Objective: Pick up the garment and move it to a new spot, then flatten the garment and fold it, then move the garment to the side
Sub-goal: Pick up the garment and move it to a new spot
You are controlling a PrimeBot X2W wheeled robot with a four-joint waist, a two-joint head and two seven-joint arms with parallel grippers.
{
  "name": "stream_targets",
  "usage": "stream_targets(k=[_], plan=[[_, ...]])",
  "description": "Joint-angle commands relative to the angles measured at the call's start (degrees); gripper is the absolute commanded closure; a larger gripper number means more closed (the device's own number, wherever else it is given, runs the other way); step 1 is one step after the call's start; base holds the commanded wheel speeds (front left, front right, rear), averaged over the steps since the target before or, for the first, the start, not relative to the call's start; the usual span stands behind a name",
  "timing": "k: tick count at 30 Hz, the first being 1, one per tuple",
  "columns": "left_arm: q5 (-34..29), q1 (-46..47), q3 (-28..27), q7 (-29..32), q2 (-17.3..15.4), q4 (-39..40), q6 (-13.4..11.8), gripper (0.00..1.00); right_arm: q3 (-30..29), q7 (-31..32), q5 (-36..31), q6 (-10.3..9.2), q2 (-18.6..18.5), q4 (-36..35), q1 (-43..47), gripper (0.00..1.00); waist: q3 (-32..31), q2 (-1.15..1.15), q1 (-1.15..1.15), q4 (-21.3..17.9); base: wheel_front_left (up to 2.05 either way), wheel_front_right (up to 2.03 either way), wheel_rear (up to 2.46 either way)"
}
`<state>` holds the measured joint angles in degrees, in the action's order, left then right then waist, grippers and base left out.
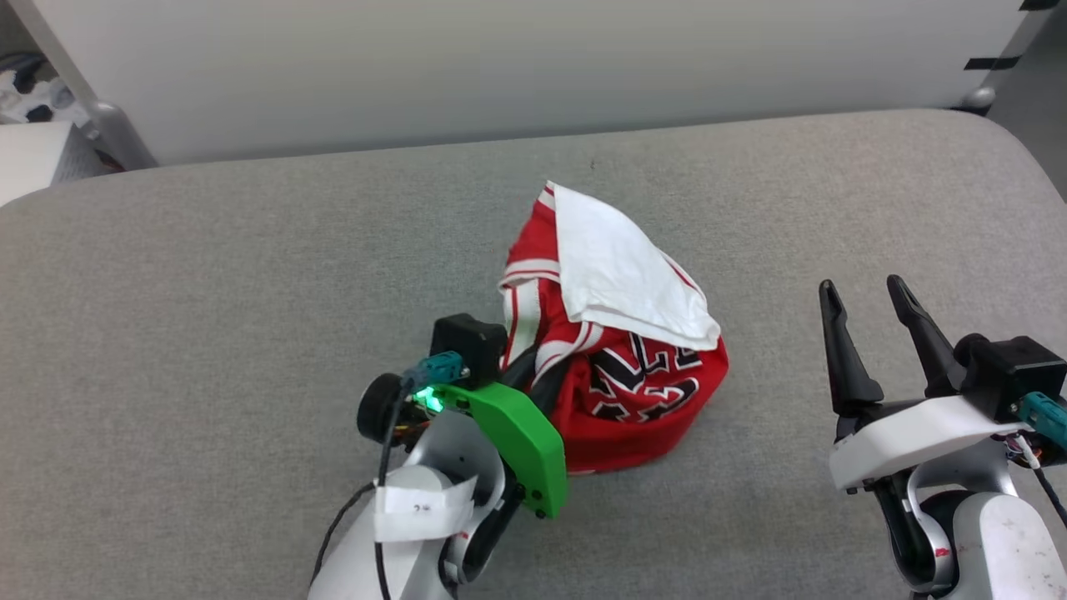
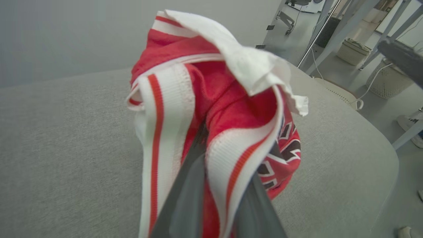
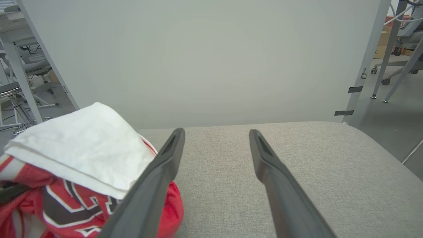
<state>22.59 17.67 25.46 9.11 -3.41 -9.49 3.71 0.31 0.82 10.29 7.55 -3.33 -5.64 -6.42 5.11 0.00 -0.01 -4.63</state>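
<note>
The garment (image 1: 642, 400) lies bunched in a heap mid-table, red with black white-outlined numerals, a white cloth draped over its top. My left gripper (image 1: 540, 372) is pushed into its left side, shut on a fold of the red-and-white striped trim. In the left wrist view the garment (image 2: 231, 96) bulges over the fingers (image 2: 188, 191), whose tips are buried in cloth. My right gripper (image 1: 863, 287) stands open to the right of the heap, holding nothing. In the right wrist view the garment (image 3: 76, 145) sits left of the gripper (image 3: 216, 132).
The grey padded table (image 1: 250, 292) stretches wide on both sides of the heap. A pale wall panel (image 1: 500, 67) stands along its far edge. Baskets (image 2: 353, 51) and chair legs stand on the floor beyond the right end.
</note>
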Motion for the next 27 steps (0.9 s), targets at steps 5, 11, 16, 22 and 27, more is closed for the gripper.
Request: stream_targets(k=[5,11,16,22,27], plan=[[-1.37,1.24,3.84,-0.4,0.35,-7.16,-0.53,1.0,0.04,-0.76,0.89,-0.06,0.34,0.1,-2.17,0.0,5.75,0.0,0.01,-3.47,0.0,0.0,0.0],[-1.59,1.75,6.24,-1.13,0.4,-15.14,0.1,1.0,0.0,-1.62,1.14,-0.06,0.37,1.42,-3.2,0.0,6.74,0.0,0.01,-2.28,0.0,0.0,0.0],[-0.89,1.59,6.48,-2.78,0.42,-15.46,0.17,0.0,-0.19,-1.71,1.1,-0.06,0.39,2.14,-2.87,0.0,4.72,0.0,0.01,-0.52,0.0,0.0,0.0],[-0.53,0.27,4.52,-9.19,0.44,-11.15,-2.39,0.0,-0.72,-1.42,0.93,-0.06,0.41,2.67,-1.51,0.0,1.53,0.0,0.01,2.15,0.0,0.0,0.0],[-0.16,-1.74,1.43,-15.29,-0.16,-7.15,-5.17,0.0,-1.12,-0.87,0.82,-0.06,0.42,2.65,-0.1,0.0,-0.54,0.0,0.01,4.24,0.0,0.0,0.0]])
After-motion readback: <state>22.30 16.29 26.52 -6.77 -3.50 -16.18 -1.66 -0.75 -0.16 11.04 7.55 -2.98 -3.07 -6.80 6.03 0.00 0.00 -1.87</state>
